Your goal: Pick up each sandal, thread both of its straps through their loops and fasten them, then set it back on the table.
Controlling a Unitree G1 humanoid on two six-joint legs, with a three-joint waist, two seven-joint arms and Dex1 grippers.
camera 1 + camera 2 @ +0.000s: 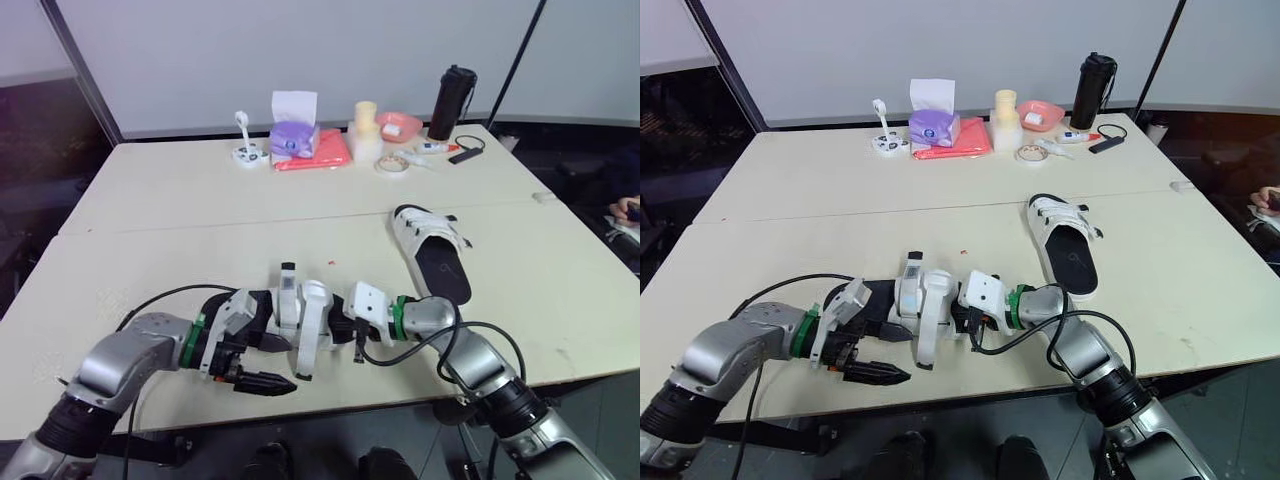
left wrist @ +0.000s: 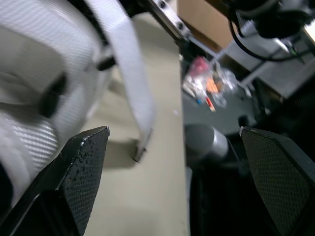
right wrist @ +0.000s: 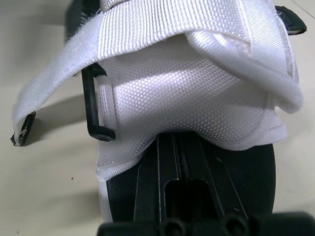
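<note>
A white sandal with a black sole (image 1: 305,322) sits upright on the table's front part. My right gripper (image 1: 340,328) is shut on its sole, and in the right wrist view the white upper (image 3: 197,73) sits close in front of it. One strap (image 3: 49,110) hangs loose beside its black loop (image 3: 93,105). My left gripper (image 1: 283,362) is open, touching nothing, with the sandal at its side and the loose strap (image 2: 133,83) dangling ahead of its fingers. The second sandal (image 1: 432,252) lies flat on the table to the right.
Along the table's far edge stand a purple tissue box (image 1: 293,135), a red folder (image 1: 318,152), a yellow cup stack (image 1: 365,128), a pink bowl (image 1: 398,125), a tape roll (image 1: 392,163) and a black bottle (image 1: 452,102). A person's hand (image 1: 628,208) shows at the far right.
</note>
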